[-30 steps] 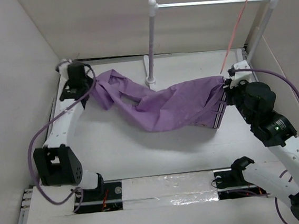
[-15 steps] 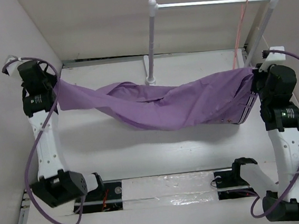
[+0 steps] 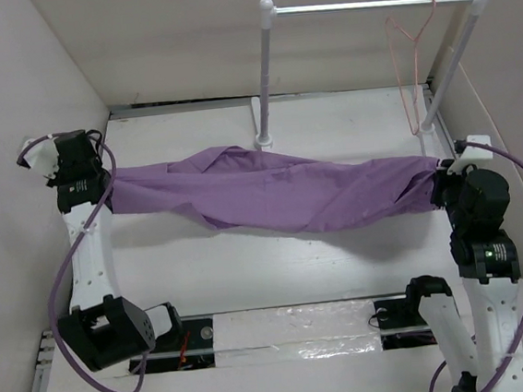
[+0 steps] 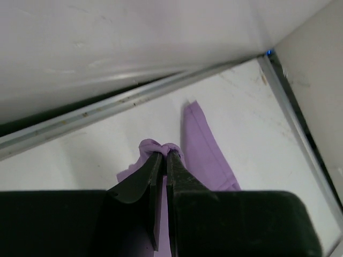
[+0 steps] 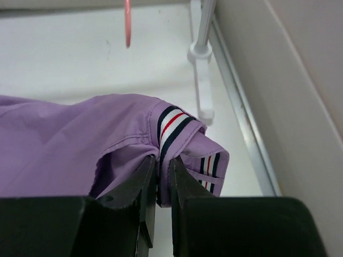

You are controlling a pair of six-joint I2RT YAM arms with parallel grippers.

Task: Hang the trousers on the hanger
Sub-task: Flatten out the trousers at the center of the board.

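Observation:
The light purple trousers [image 3: 270, 190] hang stretched between my two grippers above the table. My left gripper [image 3: 105, 185] is shut on the leg end at the far left; in the left wrist view [image 4: 165, 155] a knot of purple cloth [image 4: 201, 144] sits pinched between the fingertips. My right gripper [image 3: 439, 188] is shut on the striped waistband [image 5: 174, 126] at the right. The thin pink-red hanger [image 3: 408, 61] hangs by its hook from the silver bar, behind and above the right gripper; its lower tip shows in the right wrist view [image 5: 127, 24].
The white two-post rail stand [image 3: 264, 75] with its silver bar [image 3: 364, 4] stands at the back of the table, its right post base [image 5: 201, 69] close to my right gripper. White walls close in left, back and right.
Both grippers have moved apart, the right one lower, pulling the trousers taut into a straight band. The hanger has swung and now hangs more broadside to the camera.

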